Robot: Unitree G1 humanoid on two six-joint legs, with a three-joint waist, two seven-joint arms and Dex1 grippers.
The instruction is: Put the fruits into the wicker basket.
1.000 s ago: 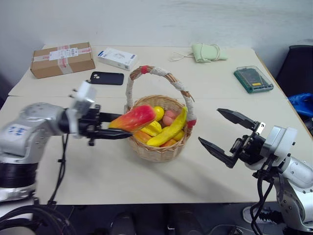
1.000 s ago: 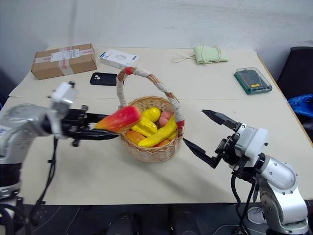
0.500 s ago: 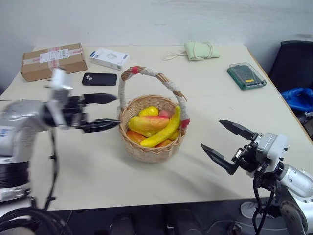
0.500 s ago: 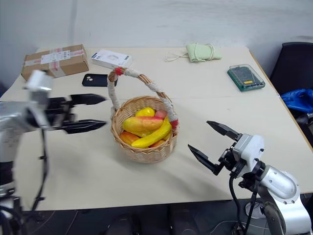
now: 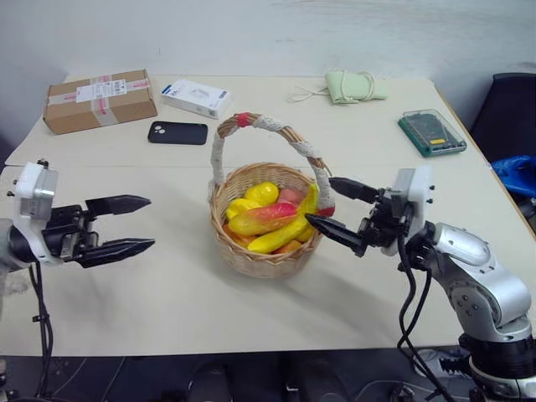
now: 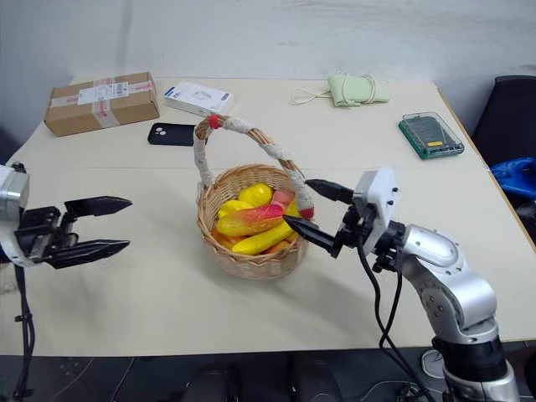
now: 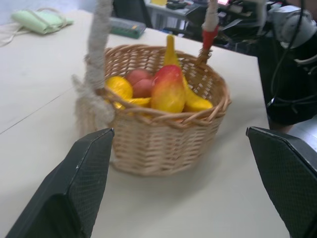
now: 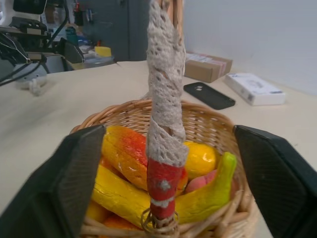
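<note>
1. Centre frame, on counter [image 5: 167, 285]: wicker basket [image 5: 266, 251] holds all fruits [image 5: 266, 219].
2. Left gripper [image 5: 126, 224], lower left: jaws apart, empty.
3. Right gripper [image 5: 333, 208]: jaws apart, straddling basket handle's red-bound end.

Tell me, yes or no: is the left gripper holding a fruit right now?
No. The left gripper stands open and empty, apart from the wicker basket, where the fruits lie.

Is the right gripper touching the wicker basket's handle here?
Apart. In the right wrist view the right gripper has a finger on each side of the wicker basket's handle, with clear gaps on both sides.
</note>
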